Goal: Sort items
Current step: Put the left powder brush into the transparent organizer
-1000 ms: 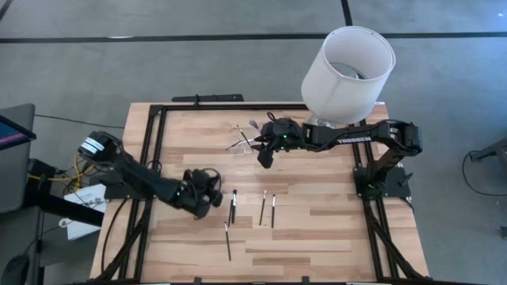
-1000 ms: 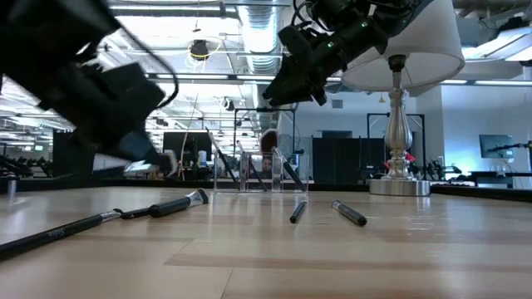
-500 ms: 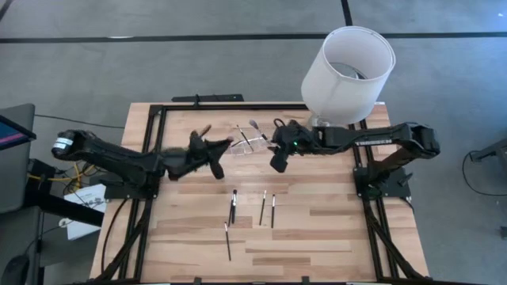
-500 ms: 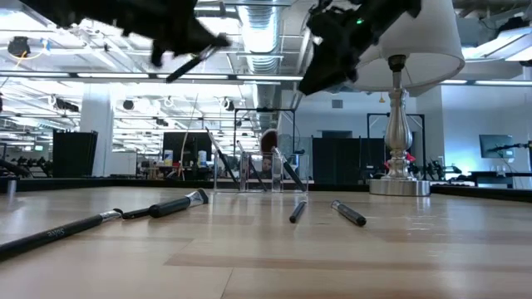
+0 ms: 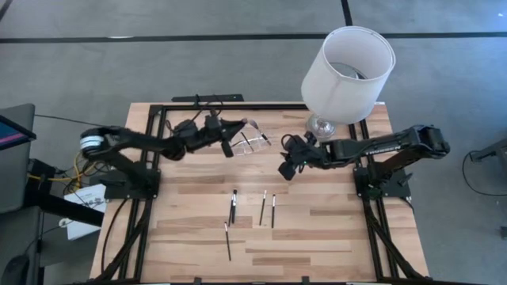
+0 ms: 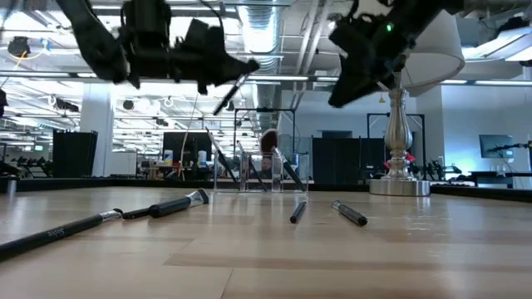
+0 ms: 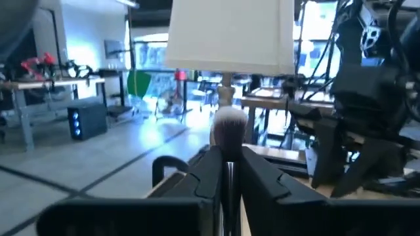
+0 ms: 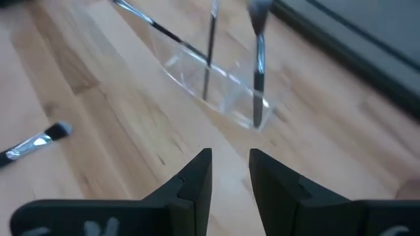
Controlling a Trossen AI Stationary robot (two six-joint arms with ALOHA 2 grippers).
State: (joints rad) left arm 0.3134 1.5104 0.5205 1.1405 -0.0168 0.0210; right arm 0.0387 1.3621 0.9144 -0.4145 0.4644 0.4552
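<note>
Your table (image 5: 317,237) is a pale wooden butcher-block top edged by a black frame. Five slim makeup brushes lie loose near its middle: one (image 5: 233,206) beside a second (image 5: 263,207), two more (image 5: 273,210) just right of that, and a fifth (image 5: 227,241) nearer the front edge. A clear plastic container (image 5: 252,142) stands toward the back. The lamp base (image 5: 318,124) rests at the back right.

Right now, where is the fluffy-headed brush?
The fluffy brush is clamped in the left tool, raised at the table's far side beside the clear container.
</note>
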